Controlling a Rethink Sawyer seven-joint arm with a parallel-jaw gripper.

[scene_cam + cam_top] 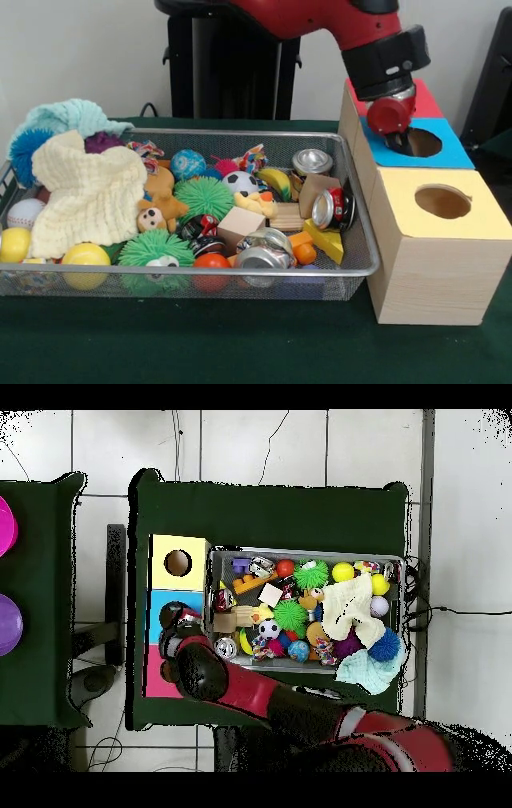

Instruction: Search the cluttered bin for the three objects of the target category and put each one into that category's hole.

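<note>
My gripper (398, 141) hangs at the round hole of the blue-topped box (448, 154), its tip low at the hole's left rim; whether anything is in it is hidden. From overhead the gripper (177, 621) covers the blue box (158, 602). A wire mesh bin (362, 250) holds the clutter: a silver can (312, 162) at the back right, a red can (334, 208) on its side, a crushed can (264, 250) near the front, a wooden cube (240, 223), orange and yellow blocks (320, 240), green spiky balls (204, 197) and a soccer ball (239, 182).
A yellow-topped box (480, 224) with a round hole stands nearest the camera, and a red-topped box (426, 102) stands behind the blue one. A cream cloth (88, 196) and a teal cloth (68, 116) cover the bin's left end (360, 609). Yellow balls (84, 256) lie at the front left.
</note>
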